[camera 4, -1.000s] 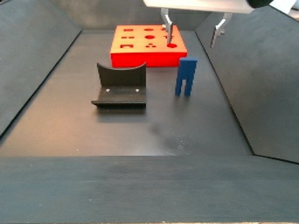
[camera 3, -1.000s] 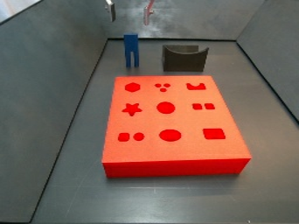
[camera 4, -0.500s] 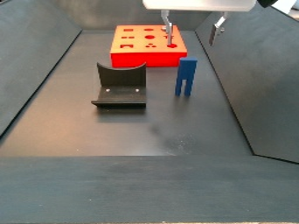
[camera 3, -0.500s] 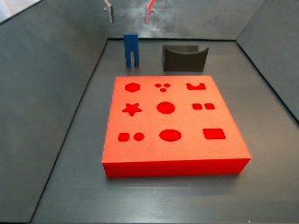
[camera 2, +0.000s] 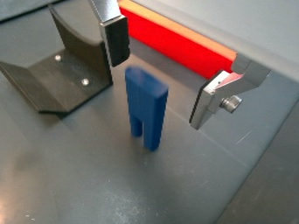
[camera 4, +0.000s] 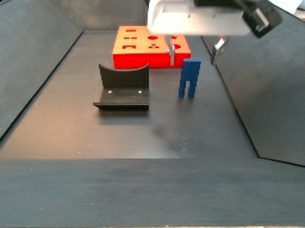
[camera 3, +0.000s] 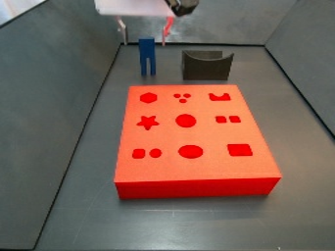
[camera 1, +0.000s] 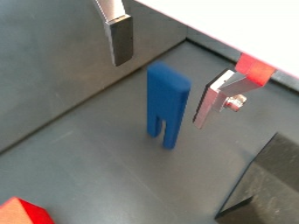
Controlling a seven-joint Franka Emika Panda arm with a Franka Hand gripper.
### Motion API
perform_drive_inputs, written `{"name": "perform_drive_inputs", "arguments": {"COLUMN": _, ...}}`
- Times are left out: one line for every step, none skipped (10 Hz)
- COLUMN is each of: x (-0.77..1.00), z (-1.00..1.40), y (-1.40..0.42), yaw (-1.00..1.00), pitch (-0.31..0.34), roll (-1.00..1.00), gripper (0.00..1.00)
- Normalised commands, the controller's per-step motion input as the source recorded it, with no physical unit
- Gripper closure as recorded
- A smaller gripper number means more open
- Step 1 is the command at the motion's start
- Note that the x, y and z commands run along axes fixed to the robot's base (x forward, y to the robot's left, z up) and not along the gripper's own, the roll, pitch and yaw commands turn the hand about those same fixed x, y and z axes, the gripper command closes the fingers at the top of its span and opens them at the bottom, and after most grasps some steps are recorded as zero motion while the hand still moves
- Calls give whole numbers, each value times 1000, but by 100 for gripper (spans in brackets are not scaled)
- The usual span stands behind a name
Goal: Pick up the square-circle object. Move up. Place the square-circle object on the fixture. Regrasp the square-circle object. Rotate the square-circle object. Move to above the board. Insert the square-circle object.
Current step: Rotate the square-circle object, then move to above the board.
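The blue square-circle object [camera 3: 148, 57] stands upright on the dark floor with its two prongs down, beyond the red board's [camera 3: 190, 137] far edge and beside the dark fixture [camera 3: 206, 65]. It also shows in the other side view [camera 4: 190, 78] and in both wrist views [camera 1: 167, 105] [camera 2: 145, 105]. My gripper [camera 3: 147, 35] [camera 4: 194, 53] hangs just above the object's top, open and empty. In both wrist views the gripper [camera 1: 163, 70] [camera 2: 163, 74] has one finger on each side of the object, well apart from it and not touching.
The fixture [camera 4: 121, 86] [camera 2: 59, 61] [camera 1: 274, 184] stands empty close to the object. The board [camera 4: 149, 46] [camera 2: 176, 44] has several dark shaped holes in its top. Sloped grey walls [camera 3: 53, 88] enclose the floor on both sides.
My gripper has come down toward the blue object, so its white body now shows in both side views. The object, fixture and board have not moved.
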Motion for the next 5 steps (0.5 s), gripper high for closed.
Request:
{"name": "perform_drive_inputs", "arguments": {"x": 44, "z": -550, "y": -5, "yaw": 27, "pitch": -25, "roll": -93, "gripper": 0}}
{"name": "perform_drive_inputs", "arguments": {"x": 45, "z": -408, "y": -5, "yaw": 27, "pitch": -26, "roll": -99, "gripper": 0}}
{"name": "perform_drive_inputs", "arguments": {"x": 46, "z": -233, "y": -5, "yaw": 25, "pitch": -28, "roll": -105, "gripper": 0}}
{"name": "perform_drive_inputs", "arguments": {"x": 0, "z": 0, "y": 0, "yaw": 24, "pitch": -28, "roll": -110, "gripper": 100}}
{"name": "perform_drive_inputs", "arguments": {"x": -104, "z": 1000, "y": -261, "yaw": 195, "pitch": -187, "roll": 79, "gripper": 100}}
